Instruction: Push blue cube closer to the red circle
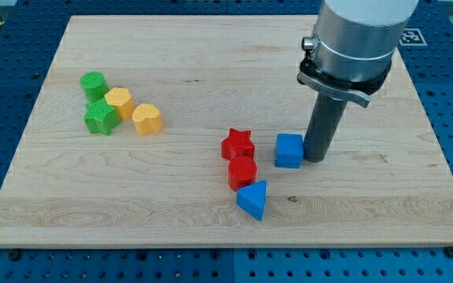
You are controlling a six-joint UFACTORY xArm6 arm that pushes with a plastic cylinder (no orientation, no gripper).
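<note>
My tip (315,159) rests on the wooden board (211,71), just to the view's right of the blue cube (289,150) and touching it or very nearly so; the gap is too fine to tell. There are no jaws here, only a straight dark rod under a grey metal collar. The blue cube sits a little to the view's right of the red circle (242,172), with a small gap between them. A red star (237,145) lies just above the circle, and a blue triangle (252,200) just below it, its edge close to or touching the circle. Well apart, toward the view's left, is a tight cluster: a green cylinder (93,83), a green star (101,116), a yellow hexagon (119,102) and a yellow heart (146,119). The blocks look like ridged plastic; the board is pale, grained wood on a blue perforated table (447,79). No containers show.
</note>
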